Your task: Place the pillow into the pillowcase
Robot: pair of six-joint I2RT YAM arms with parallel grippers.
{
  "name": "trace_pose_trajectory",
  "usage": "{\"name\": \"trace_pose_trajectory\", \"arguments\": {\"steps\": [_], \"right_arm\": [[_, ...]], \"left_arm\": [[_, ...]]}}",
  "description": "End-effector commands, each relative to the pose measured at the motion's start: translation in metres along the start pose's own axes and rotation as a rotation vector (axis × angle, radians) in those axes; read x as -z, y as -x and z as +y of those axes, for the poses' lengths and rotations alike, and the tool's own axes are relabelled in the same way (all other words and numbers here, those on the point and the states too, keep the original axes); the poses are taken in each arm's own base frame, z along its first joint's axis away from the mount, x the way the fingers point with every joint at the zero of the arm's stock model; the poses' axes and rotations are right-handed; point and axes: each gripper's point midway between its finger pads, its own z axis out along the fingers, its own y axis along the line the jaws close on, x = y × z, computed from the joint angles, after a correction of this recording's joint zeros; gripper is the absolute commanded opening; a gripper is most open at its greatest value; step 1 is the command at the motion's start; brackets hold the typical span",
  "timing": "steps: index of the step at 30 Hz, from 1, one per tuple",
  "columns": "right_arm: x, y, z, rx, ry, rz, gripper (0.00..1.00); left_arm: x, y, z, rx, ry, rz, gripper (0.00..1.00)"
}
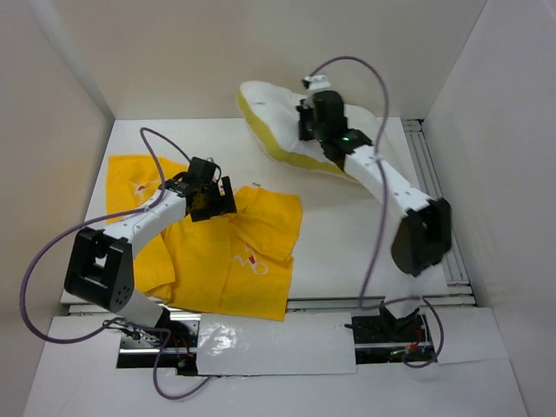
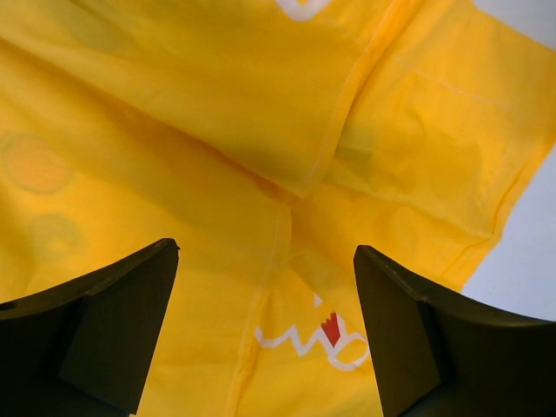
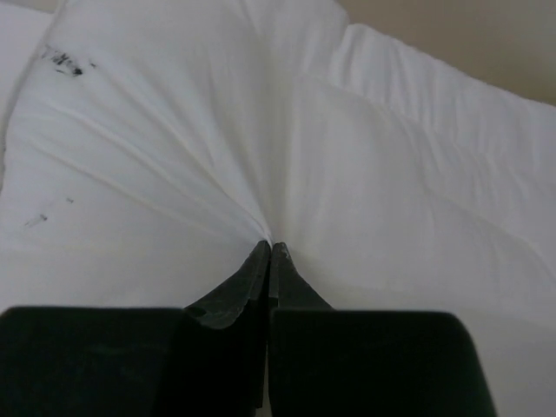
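Left side of table (image 1: 347, 234): pillowcase (image 1: 221, 252) lies flat but rumpled, bright yellow, reaching from the far-left area to the near edge, with folds and an overlapped flap near its middle. A white zigzag print with a small red mark (image 2: 326, 334) shows on the cloth in the left wrist view. Left gripper (image 1: 213, 198) sits over the upper middle of the pillowcase; its two dark fingers (image 2: 130, 321) are spread wide with nothing between them, yellow cloth beneath the gap. Cannot tell whether the tips touch the fabric. Pillow and pillowcase are well apart, with bare table between them, and the pillow is wholly outside the case. Right of centre, far side: pillow (image 1: 278, 117), white and puffy, is held up in the air over the back of the table, its yellow strip (image 1: 295, 159) along the edge facing the arms. Right gripper (image 1: 314, 122) is on top of the pillow, fingertips pressed together and pinching a small fold of the white cover; creases fan out from the pinch in the right wrist view. Dark smudges (image 3: 61, 59) mark the cover to the upper left of the pinch. A purple cable (image 1: 378, 208) loops along the right arm
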Motion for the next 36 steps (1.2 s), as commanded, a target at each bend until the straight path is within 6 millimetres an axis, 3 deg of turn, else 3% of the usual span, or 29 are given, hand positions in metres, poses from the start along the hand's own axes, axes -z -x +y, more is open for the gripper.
{"name": "trace_pose_trajectory", "arguments": {"steps": [1, 3, 5, 6, 7, 8, 9, 10, 11, 13, 14, 16, 21, 25, 29, 31, 34, 35, 36], "right_arm": [[0.089, 0.066, -0.010, -0.054, 0.050, -0.209, 0.00], [0.106, 0.047, -0.008, -0.058, 0.077, -0.173, 0.00], [0.134, 0.050, -0.006, -0.096, 0.099, -0.197, 0.00], [0.137, 0.030, -0.006, -0.093, 0.107, -0.163, 0.00], [0.152, 0.036, -0.005, -0.111, 0.122, -0.193, 0.00], [0.156, 0.030, -0.002, -0.118, 0.140, -0.185, 0.00], [0.168, 0.012, 0.000, -0.127, 0.157, -0.151, 0.00], [0.168, 0.008, -0.001, -0.126, 0.155, -0.137, 0.00], [0.169, -0.009, 0.001, -0.133, 0.169, -0.099, 0.00], [0.186, -0.015, 0.007, -0.130, 0.216, -0.102, 0.00], [0.187, -0.031, 0.008, -0.129, 0.226, -0.076, 0.00], [0.203, -0.035, 0.015, -0.126, 0.278, -0.080, 0.00], [0.224, -0.060, 0.031, -0.113, 0.392, -0.011, 0.00], [0.231, -0.085, 0.048, -0.093, 0.504, 0.068, 0.00], [0.225, -0.128, 0.061, -0.051, 0.565, 0.178, 0.00], [0.221, -0.156, 0.061, -0.045, 0.543, 0.275, 0.01], [0.217, -0.184, 0.054, -0.013, 0.463, 0.370, 0.20], [0.214, -0.192, 0.046, -0.010, 0.404, 0.397, 0.28], [0.212, -0.192, 0.043, -0.006, 0.384, 0.395, 0.31]], "left_arm": [[-0.023, -0.001, -0.012, -0.049, -0.019, 0.012, 0.93], [-0.032, -0.004, -0.008, -0.053, 0.041, 0.030, 0.86], [-0.044, -0.013, -0.007, -0.060, 0.096, 0.063, 0.82], [-0.047, -0.017, -0.001, -0.067, 0.144, 0.070, 0.79], [-0.052, -0.022, 0.005, -0.071, 0.171, 0.091, 0.75], [-0.051, -0.019, 0.002, -0.070, 0.165, 0.082, 0.72], [-0.054, -0.015, 0.003, -0.062, 0.186, 0.068, 0.68], [-0.056, -0.017, 0.005, -0.063, 0.191, 0.075, 0.68], [-0.056, -0.009, 0.001, -0.051, 0.173, 0.060, 0.68], [-0.064, -0.005, -0.005, -0.060, 0.159, 0.065, 0.68], [-0.071, 0.001, -0.011, -0.071, 0.149, 0.069, 0.68], [-0.079, 0.014, -0.021, -0.078, 0.137, 0.054, 0.71], [-0.114, 0.009, -0.020, -0.097, 0.185, 0.125, 0.74], [-0.124, 0.011, -0.025, -0.097, 0.182, 0.136, 0.75], [-0.119, 0.031, -0.037, -0.082, 0.146, 0.101, 0.79], [-0.104, 0.042, -0.043, -0.091, 0.135, 0.085, 0.83], [-0.083, 0.061, -0.042, -0.099, 0.141, 0.028, 0.94], [-0.067, 0.072, -0.042, -0.085, 0.125, -0.008, 0.97], [-0.058, 0.076, -0.037, -0.083, 0.127, -0.016, 0.99]]}}
